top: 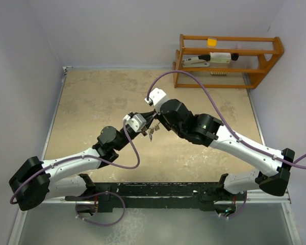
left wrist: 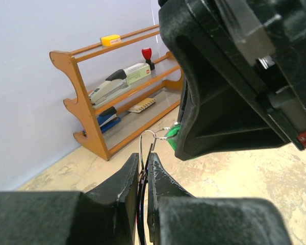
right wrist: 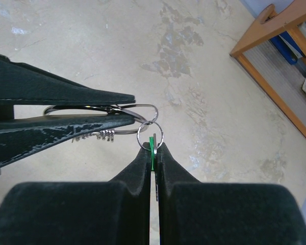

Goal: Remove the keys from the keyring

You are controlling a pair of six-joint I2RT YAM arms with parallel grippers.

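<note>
Keyring (right wrist: 143, 107) is held in mid-air above the desk (right wrist: 194, 76), pulled between both arms, probably so a key can be worked off. The left end effector (right wrist: 137, 108) clamps its wire, and the right end effector (right wrist: 153, 145) pinches the green key (right wrist: 152, 155), which is linked by a small ring (right wrist: 138, 137). I count two rings, one green key and one silver key (right wrist: 106, 135). Any others are too small to count.

Soft, even light from overhead fills all three views. The arms (top: 76, 164) cast only faint, diffuse shadows on the table (top: 92, 97). The top view is sharp throughout. In the wrist views the black fingers (left wrist: 163, 189) nearest the lens go soft — the rack (left wrist: 86, 127) behind stays crisp.
</note>
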